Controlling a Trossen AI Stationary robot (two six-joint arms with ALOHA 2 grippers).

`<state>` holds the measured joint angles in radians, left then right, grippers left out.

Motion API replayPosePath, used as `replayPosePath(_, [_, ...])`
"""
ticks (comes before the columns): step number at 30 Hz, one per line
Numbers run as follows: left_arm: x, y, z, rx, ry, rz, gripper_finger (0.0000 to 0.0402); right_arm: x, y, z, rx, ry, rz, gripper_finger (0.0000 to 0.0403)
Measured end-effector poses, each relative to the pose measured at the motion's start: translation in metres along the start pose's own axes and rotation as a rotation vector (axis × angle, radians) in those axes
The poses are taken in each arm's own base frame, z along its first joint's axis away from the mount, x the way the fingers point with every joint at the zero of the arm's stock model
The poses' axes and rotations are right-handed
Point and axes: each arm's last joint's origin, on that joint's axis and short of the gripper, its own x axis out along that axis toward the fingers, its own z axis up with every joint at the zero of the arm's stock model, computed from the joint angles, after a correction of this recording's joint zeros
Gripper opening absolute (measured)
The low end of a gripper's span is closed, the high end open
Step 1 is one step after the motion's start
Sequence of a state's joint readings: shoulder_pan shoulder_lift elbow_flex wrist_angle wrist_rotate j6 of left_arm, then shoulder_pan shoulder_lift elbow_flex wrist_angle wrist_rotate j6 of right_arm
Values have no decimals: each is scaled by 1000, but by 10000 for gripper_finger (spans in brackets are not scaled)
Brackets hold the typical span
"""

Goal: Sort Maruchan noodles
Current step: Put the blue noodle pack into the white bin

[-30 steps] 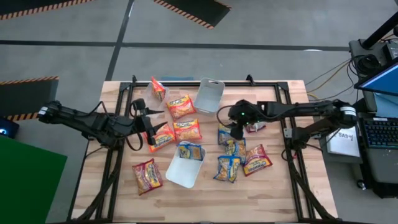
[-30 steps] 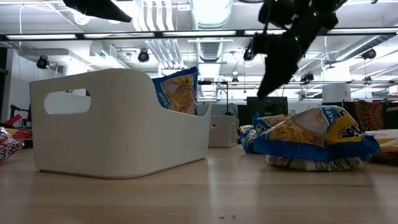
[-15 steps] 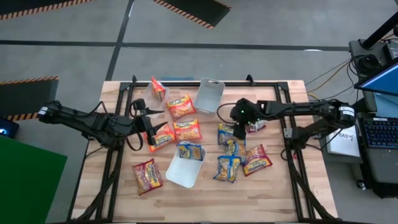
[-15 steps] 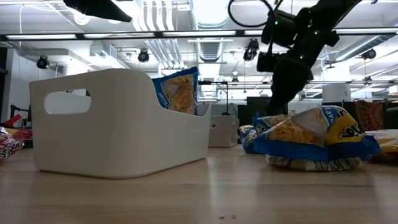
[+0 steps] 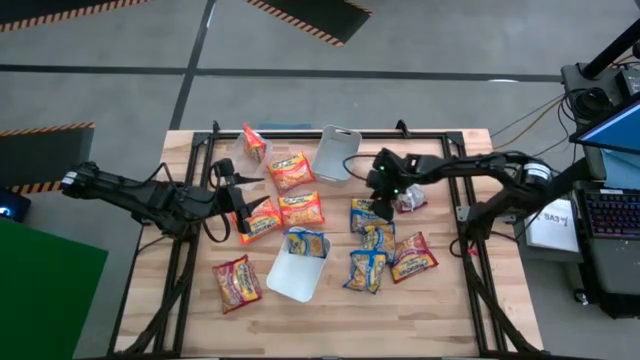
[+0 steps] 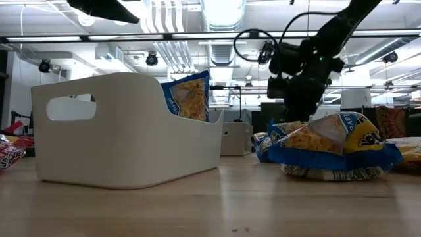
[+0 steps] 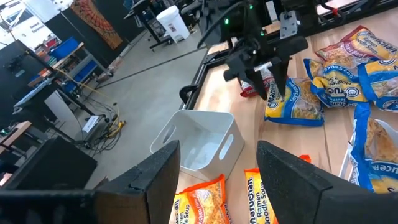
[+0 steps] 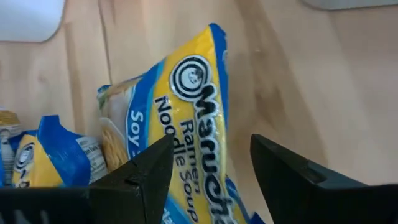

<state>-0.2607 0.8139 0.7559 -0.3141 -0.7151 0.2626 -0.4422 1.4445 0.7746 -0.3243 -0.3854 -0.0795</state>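
One blue-and-yellow packet [image 8: 186,137] under right end effector [image 8: 208,177]

Blue-and-yellow Maruchan packet [image 8: 186,130], orange packets [image 5: 291,171], white bins [image 5: 336,153], pale wooden table [image 5: 440,300].

I see a pale wooden bench [image 5: 440,305] carrying two white bins: one [image 5: 335,153] empty near the far edge, one [image 5: 296,277] nearer the front with a blue-and-yellow packet [image 5: 305,243] standing in it. Orange Maruchan packets [image 5: 300,208] lie on the left half, a dark red one [image 5: 237,282] apart near the front-left. Blue-and-yellow packets [image 5: 367,270] cluster right of centre, with a dark red packet [image 5: 410,203] beside them.
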Motion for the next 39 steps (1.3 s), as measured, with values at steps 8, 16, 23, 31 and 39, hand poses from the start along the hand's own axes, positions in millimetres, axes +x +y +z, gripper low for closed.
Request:
replayPosePath(8, [0,0,0,-8,0,0,196,13,-6,-2,-12,16,44,158])
replayPosePath(16, [0,0,0,-10,0,0,196,5,-3,2,-41,-17,40,45])
replayPosePath(23, [0,0,0,-10,0,0,196,-13,4,9,-35,-82,35,9])
replayPosePath(31, [0,0,0,-11,0,0,196,-43,18,17,-47,-185,29,9])
replayPosePath(39, [0,0,1,-22,-8,2,196,-44,19,16,53,-178,-8,91])
